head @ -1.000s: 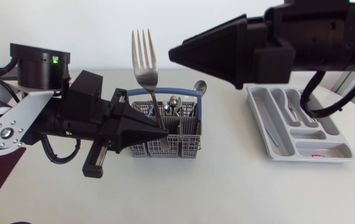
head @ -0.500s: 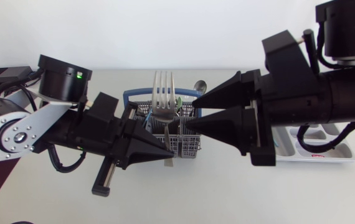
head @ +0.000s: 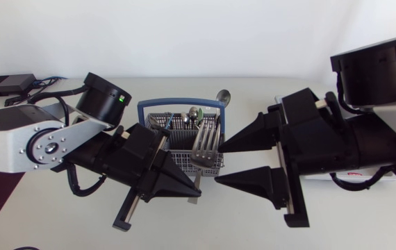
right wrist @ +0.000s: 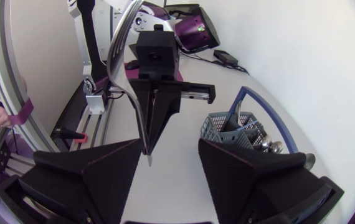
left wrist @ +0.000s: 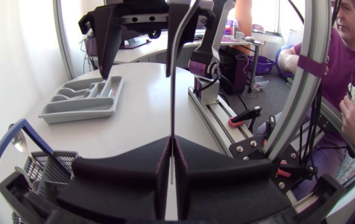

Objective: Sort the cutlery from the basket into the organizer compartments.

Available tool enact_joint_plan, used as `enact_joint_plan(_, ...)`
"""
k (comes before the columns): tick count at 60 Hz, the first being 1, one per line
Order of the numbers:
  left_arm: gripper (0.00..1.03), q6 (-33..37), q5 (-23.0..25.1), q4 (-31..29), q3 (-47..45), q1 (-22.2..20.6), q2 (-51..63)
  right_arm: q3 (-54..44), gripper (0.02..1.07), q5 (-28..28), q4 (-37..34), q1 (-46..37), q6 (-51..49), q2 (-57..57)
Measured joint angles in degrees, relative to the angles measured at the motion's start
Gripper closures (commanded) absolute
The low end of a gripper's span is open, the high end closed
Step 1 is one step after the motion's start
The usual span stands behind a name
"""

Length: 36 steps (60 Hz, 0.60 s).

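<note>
Left pincer (head: pixel 195 192) is clenching the fork (head: pixel 205 147); released right pincer (head: pixel 220 163) is hovering beside it: seemingly a handover, needing the right's closure.

Left gripper (head: pixel 192 192) clamps the fork (head: pixel 205 147) by its handle, tines tilted up toward one o'clock, right over the front edge of the basket (head: pixel 158 118). Right gripper (head: pixel 219 164) sits at the fork's three o'clock, spread wide, tips just beside it. A spoon (head: pixel 223 96) pokes out at the basket's one o'clock.
</note>
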Motion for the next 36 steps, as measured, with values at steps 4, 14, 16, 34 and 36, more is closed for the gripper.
enact_joint_plan(4,1.0,0.63,-0.22,-0.13,0.46,-0.33,0.81,-0.76,0.4,-0.02,0.22,0.24,-0.24,-0.31)
enact_joint_plan(14,1.0,0.87,-1.29,-0.35,1.86,-0.39,2.29,-2.67,0.51,0.26,2.43,2.14,0.09,-1.11)
enact_joint_plan(16,1.0,0.87,-1.44,-0.33,2.14,-0.44,2.62,-2.93,0.54,0.31,2.62,2.62,0.46,-1.31)
enact_joint_plan(34,1.0,0.87,-2.58,-0.33,3.89,-1.66,4.52,-5.14,0.69,4.39,7.26,5.62,3.32,-4.09)
enact_joint_plan(36,1.0,0.87,-2.69,-0.35,4.0,-1.9,4.57,-5.4,0.72,4.57,7.82,5.62,3.54,-4.09)
